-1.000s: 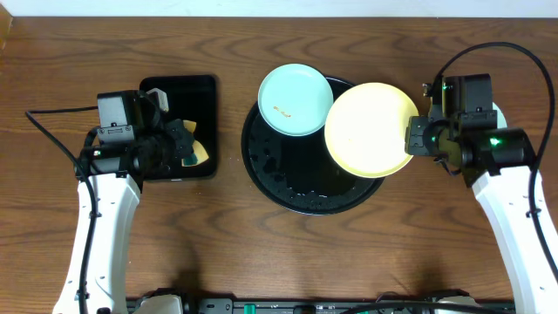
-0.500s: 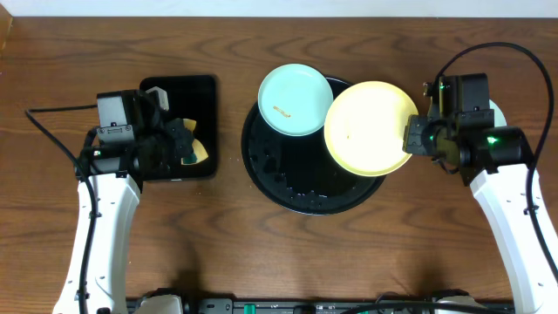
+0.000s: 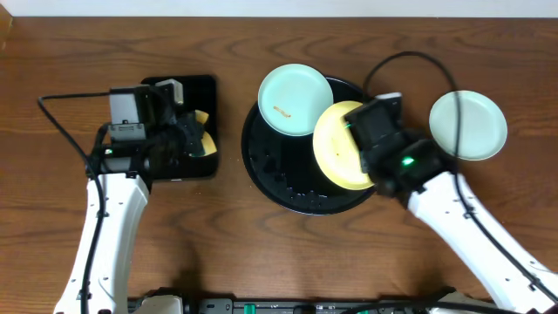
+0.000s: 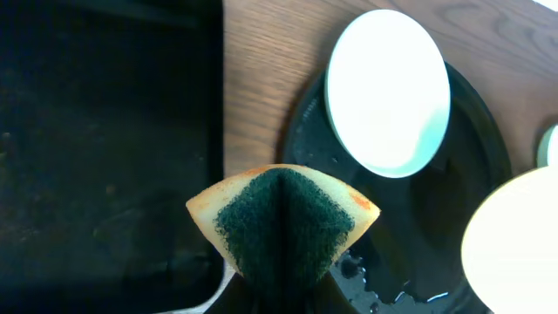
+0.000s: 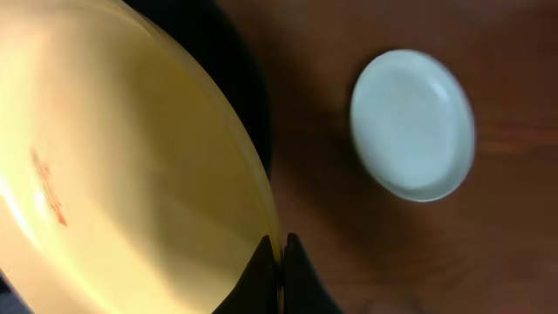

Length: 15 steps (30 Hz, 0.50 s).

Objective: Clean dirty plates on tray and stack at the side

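Observation:
My right gripper (image 5: 281,249) is shut on the rim of the pale yellow plate (image 3: 338,150) and holds it tilted over the right half of the round black tray (image 3: 266,170). The plate (image 5: 131,174) has a small reddish smudge. A mint-blue plate (image 3: 295,98) with a brown smudge rests on the tray's far left rim. A second mint-blue plate (image 3: 467,126) lies on the table to the right, and also shows in the right wrist view (image 5: 412,124). My left gripper (image 3: 193,141) is shut on a folded yellow and green sponge (image 4: 283,218) at the small tray's right edge.
A rectangular black tray (image 3: 166,92) lies left of the round tray, under my left gripper. The round tray's floor (image 4: 418,244) has wet patches. My right arm (image 3: 453,209) reaches across the table's right front. A cable (image 3: 410,61) arches above the right plate.
My right arm has swung left with the yellow plate, bringing it over the tray and tilting it. That uncovered the mint-blue plate at the right. My left gripper moved slightly right with the sponge.

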{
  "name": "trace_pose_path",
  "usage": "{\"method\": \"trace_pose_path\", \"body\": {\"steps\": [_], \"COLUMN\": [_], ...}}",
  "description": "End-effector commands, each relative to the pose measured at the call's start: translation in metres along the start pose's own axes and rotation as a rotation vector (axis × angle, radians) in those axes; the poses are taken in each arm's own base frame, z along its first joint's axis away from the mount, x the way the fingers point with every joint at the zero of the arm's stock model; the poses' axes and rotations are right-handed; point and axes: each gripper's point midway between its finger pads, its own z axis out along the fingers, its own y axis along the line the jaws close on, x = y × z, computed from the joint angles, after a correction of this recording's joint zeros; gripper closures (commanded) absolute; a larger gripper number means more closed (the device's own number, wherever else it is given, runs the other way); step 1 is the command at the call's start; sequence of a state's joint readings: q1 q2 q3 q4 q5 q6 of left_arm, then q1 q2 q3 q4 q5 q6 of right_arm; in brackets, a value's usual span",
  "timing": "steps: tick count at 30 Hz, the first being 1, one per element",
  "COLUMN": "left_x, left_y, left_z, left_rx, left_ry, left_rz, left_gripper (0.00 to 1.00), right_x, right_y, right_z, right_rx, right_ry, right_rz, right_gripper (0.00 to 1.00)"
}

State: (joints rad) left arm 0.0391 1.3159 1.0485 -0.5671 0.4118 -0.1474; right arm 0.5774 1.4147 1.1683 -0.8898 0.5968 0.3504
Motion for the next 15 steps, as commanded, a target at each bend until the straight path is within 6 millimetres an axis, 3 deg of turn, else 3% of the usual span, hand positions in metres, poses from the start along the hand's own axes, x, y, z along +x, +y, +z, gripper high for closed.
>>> {"method": "trace_pose_path", "body": {"steps": [1,4,9,15], "left_x": [-0.001,0.006,0.014,0.025], "left_y": [-0.007,-0.025,-0.07,-0.132], "left_z": [0.002,0.006,0.014,0.018], "left_rx": [0.009,0.047,0.131,0.242], "left_ry": [-0.003,0.022,0.026,-0.008], "left_rz": [0.043,0.017,0.1,0.251], "left_gripper": [0.92,0.92,0.92,0.92], "right_x": [-0.005,0.007,0.018,0.054], "right_y": [-0.009,0.005,0.008,-0.009], "right_z": [0.002,0.016,0.026,0.038], "right_rx": [0.104,-0.077,-0.255,-0.237], "right_ry": [-0.041,0.076,0.207,0.386], "right_rz": [0.044,0.144,0.263,0.362], "right_gripper": [0.99,0.99,0.99,0.99]}}
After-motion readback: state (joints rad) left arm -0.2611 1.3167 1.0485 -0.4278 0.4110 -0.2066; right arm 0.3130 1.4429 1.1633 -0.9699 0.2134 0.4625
